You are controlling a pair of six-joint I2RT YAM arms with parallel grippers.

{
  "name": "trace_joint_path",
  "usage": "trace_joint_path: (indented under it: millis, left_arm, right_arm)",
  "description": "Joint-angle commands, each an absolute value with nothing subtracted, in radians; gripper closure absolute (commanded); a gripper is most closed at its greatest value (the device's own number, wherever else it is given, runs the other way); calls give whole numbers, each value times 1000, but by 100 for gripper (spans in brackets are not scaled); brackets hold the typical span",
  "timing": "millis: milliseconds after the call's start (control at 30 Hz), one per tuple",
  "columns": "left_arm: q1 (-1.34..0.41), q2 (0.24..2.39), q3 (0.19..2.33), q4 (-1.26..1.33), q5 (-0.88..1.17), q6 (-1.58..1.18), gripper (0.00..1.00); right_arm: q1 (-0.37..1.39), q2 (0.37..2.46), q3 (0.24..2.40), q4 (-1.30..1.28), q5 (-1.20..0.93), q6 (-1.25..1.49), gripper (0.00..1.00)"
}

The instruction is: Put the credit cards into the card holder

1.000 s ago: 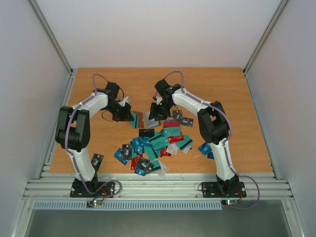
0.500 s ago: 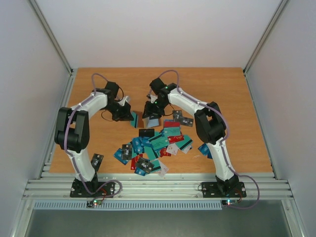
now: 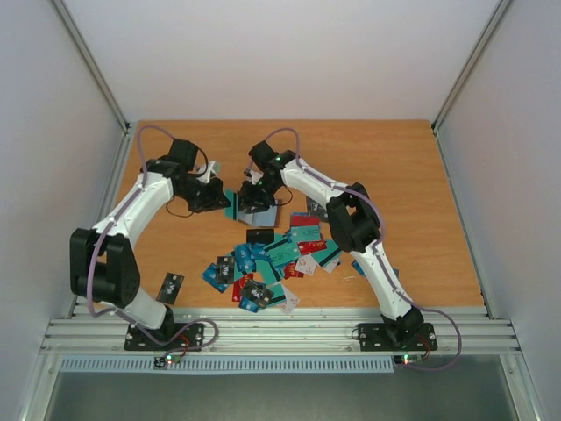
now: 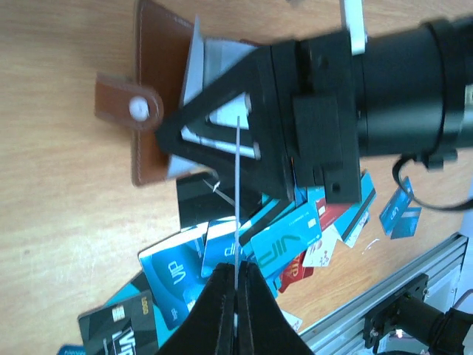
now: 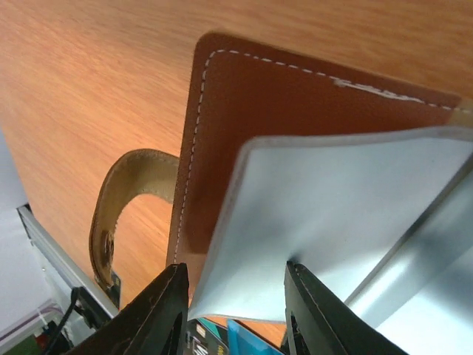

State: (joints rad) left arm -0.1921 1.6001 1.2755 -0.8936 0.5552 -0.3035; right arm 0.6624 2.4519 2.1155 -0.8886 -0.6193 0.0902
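Arms (image 3: 140, 197) (image 3: 320, 184) swung left, left claw (image 4: 235, 272) pinching card (image 4: 237, 207)

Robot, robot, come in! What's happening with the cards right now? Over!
Left pincer shut on one card, edge-on. Right pincer open, down on the card holder, pale sleeves fanned. Card not in yet. Loose cards piled nearby.

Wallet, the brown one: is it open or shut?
Open. The wallet has its strap unsnapped, and its grey pockets fan out.
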Motion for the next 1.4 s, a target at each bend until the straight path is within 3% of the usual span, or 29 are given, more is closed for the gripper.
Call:
trace_joint_path:
  millis: [0, 400, 867, 1033, 1367]
  left_arm:
    - [-196, 1519, 1203, -848, 557, -371, 100]
    - [-172, 1609, 1165, -648, 672, -390, 100]
    - [-159, 1847, 1241, -620, 555, -322, 100]
    - [-150, 1859, 1238, -636, 525, -307, 100]
    - [-127, 1844, 1163, -599, 535, -334, 100]
  right_arm:
    - [668, 2489, 2189, -888, -665, 129, 63]
    - [642, 2589, 2327, -978, -681, 102, 62]
    - [609, 2638, 2425, -954, -853, 129, 53]
    - [604, 2652, 2430, -903, -908, 175, 47]
    - [565, 2689, 2480, -940, -864, 195, 47]
